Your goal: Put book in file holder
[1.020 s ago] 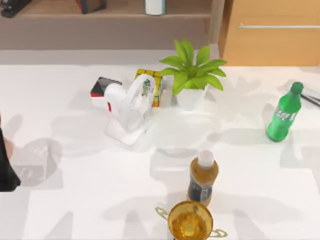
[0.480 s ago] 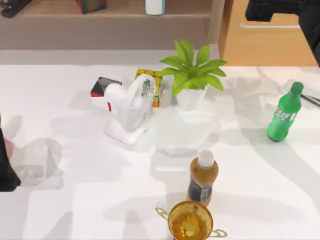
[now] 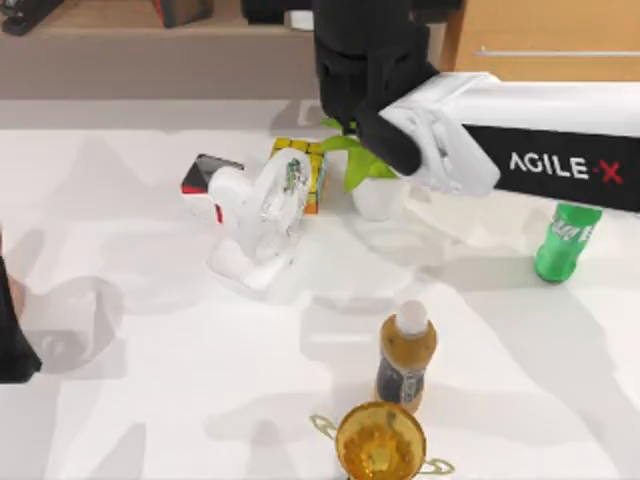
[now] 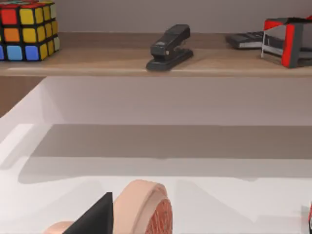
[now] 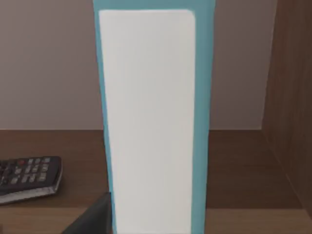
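Note:
The book (image 5: pixel 153 122) stands upright on a wooden shelf, showing its white page edge between light-blue covers, close in front of the right wrist camera. My right arm reaches from the right across the back of the table, over the plant. Its black gripper (image 3: pixel 345 40) is at the shelf, right at the book. The white fan stands left of centre on the table. My left gripper (image 3: pixel 12 345) is parked at the table's left edge.
A remote (image 5: pixel 29 178) lies on the shelf beside the book. On the table stand a potted plant (image 3: pixel 380 190), a colour cube (image 3: pixel 300 170), a red-and-black flat object (image 3: pixel 205 172), a green bottle (image 3: pixel 560 245), an amber bottle (image 3: pixel 405 355) and a gold trophy cup (image 3: pixel 380 440).
My right arm has swept in from the upper right and now stretches over the plant to the shelf. The left arm and the table objects have not moved.

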Robot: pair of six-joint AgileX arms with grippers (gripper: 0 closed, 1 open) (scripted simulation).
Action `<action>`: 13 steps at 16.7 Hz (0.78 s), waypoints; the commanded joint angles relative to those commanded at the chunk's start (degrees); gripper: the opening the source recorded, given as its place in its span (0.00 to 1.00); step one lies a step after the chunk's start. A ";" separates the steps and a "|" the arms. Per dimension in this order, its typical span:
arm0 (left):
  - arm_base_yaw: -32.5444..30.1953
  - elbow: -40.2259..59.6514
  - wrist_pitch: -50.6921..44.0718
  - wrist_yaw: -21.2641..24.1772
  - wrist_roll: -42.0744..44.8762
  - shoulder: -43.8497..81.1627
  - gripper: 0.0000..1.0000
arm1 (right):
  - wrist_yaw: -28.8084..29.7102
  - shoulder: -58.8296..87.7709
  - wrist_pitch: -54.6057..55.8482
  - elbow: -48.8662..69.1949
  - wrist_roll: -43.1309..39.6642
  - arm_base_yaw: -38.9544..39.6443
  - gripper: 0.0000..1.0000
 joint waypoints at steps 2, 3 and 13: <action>0.00 0.00 0.00 0.00 0.00 0.00 1.00 | 1.38 6.72 1.48 6.35 -1.58 0.57 1.00; 0.00 0.00 0.00 0.00 0.00 0.00 1.00 | 1.87 9.21 2.04 8.81 -2.27 0.70 1.00; 0.00 0.00 0.00 0.00 0.00 0.00 1.00 | 2.29 13.42 2.58 13.30 -3.51 0.41 1.00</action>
